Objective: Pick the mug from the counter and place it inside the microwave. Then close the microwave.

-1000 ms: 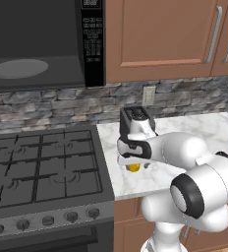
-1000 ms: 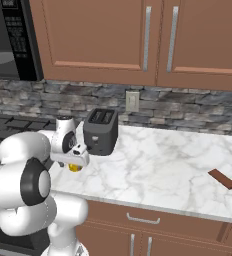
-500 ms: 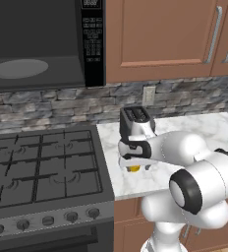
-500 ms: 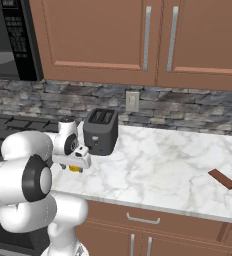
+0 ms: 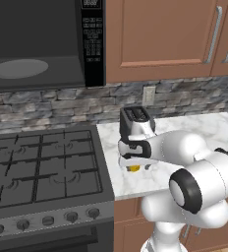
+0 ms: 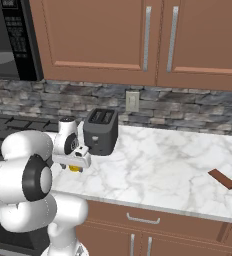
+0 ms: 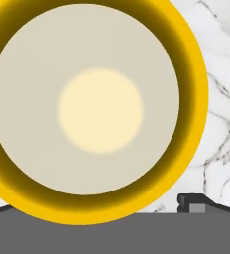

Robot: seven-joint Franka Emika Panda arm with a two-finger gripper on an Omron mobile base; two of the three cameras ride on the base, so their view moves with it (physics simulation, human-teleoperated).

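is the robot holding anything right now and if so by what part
Nothing is held. The gripper is open and hangs straight over the mug, which stands upright on the counter beside the toaster; the hand view looks down into its mouth.

Yellow mug (image 7: pixel 94 106) (upright) on counter (image 7: pixel 221 99)

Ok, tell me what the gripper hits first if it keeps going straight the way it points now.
Most likely the mug: the gripper points down into its open mouth, jaws wide. One fingertip lies outside the rim. How close it is can't be judged.
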